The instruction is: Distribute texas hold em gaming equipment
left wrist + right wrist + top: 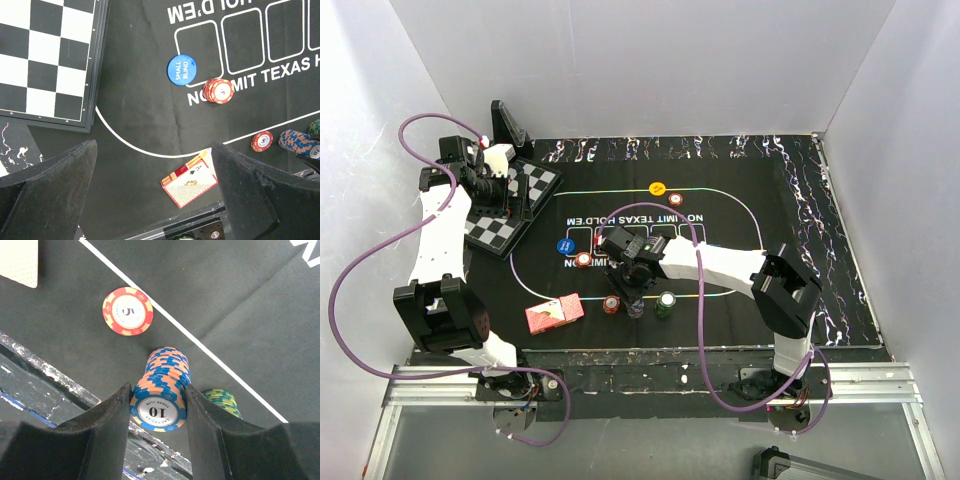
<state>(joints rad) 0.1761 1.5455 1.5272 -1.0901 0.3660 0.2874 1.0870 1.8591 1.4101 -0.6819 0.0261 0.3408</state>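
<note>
Right wrist view: right end effector (158, 390) grips the blue-and-orange "10" chip stack (165, 370), a finger pressed on each side; the stack stands on the black mat (235, 295), near the red "5" chip (127, 310).

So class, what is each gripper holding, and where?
Right gripper pinches the blue chip stack by the top chips' opposite edges; left gripper holds nothing.

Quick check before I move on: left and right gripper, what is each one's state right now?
Left gripper: open, holding nothing.
Right gripper: shut on the blue-white chip stack.
</note>
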